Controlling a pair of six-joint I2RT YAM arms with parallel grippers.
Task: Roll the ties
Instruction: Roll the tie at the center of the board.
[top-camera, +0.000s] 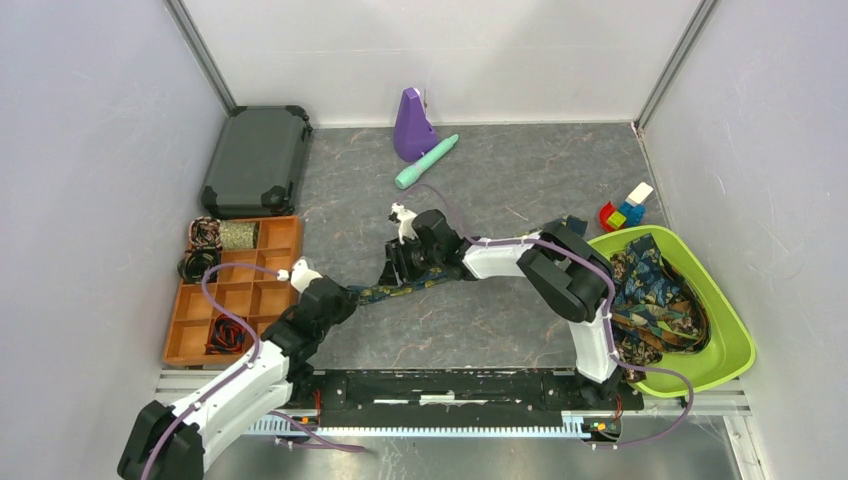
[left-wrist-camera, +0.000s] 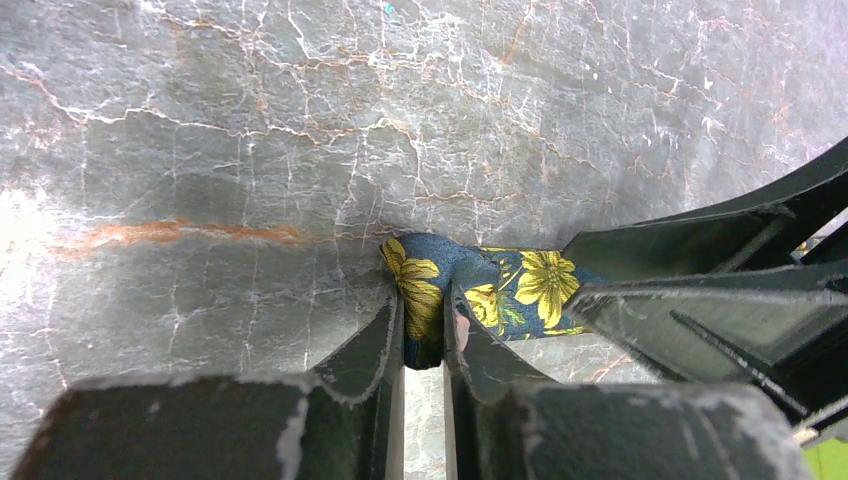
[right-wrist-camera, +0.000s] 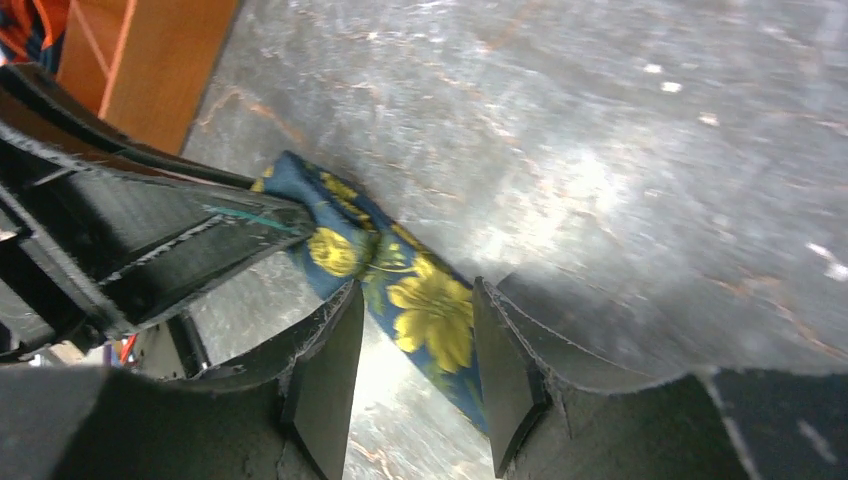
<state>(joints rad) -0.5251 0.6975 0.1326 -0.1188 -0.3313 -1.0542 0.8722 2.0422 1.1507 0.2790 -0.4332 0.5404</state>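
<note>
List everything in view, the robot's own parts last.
floral tie: one, navy with yellow flowers, centre of table
loose ties: a pile, count unclear, mostly navy-gold, in the tray
tray: one, lime green, right
rolled ties: several, dark, in the organizer
organizer: one, orange, left
case: one, dark grey, back left
cone-like object: one, purple, back centre
pen-like cylinder: one, teal, beside the cone
toy blocks: a few, mixed colours, back right
left pincer: shut on the floral tie's end
right pincer: open, straddling the floral tie
</note>
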